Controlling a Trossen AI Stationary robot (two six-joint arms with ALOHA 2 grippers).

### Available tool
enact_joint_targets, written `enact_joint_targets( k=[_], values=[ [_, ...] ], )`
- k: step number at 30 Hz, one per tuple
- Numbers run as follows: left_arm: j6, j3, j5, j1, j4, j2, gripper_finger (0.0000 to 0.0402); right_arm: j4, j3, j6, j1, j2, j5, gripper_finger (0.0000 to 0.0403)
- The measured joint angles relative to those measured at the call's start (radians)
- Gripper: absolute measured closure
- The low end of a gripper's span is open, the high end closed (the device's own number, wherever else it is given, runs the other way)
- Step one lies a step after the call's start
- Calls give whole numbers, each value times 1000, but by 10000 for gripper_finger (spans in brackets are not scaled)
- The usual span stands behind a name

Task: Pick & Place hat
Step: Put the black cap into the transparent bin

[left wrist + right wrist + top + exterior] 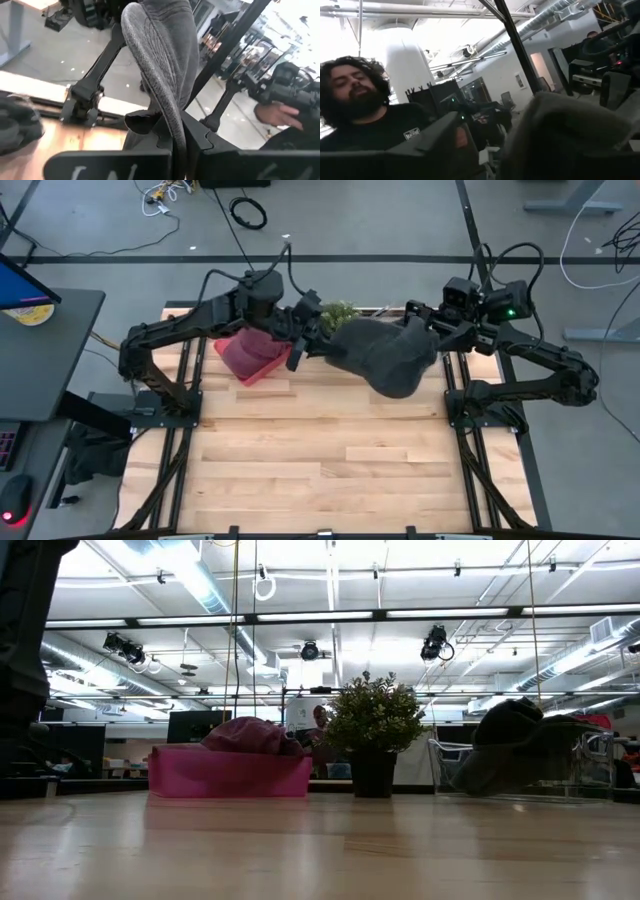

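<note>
Grey hat brim is pinched in the closed left hand; right hand touches it, grip unclear.

You have open surface from three o'clock round through six to nine. At twelve the way is crowded: pink bin at eleven, potted plant at twelve, and the grey hat (strung between both arms) blocking passage at one.
</note>
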Motion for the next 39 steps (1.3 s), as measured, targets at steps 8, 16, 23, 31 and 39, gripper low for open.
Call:
enact_joint_targets(
  k=[8, 16, 23, 31, 39],
  values=[
    [88, 0, -136, -1, -38, -110, 391, -35, 0, -71, -77, -3, -17, 53],
    [124, 0, -240, 0, -36, -166, 391, -188, 0, -189, -135, -3, 52, 58],
    [153, 0, -260, 27, -16, -157, 391, -203, 0, -233, -68, 18, 133, 62],
    [153, 0, -255, 70, 7, -146, 391, -204, 0, -251, 7, 57, 182, 62],
    [154, 0, -270, 79, -25, -146, 391, -153, 0, -245, 71, 60, 185, 112]
  ],
)
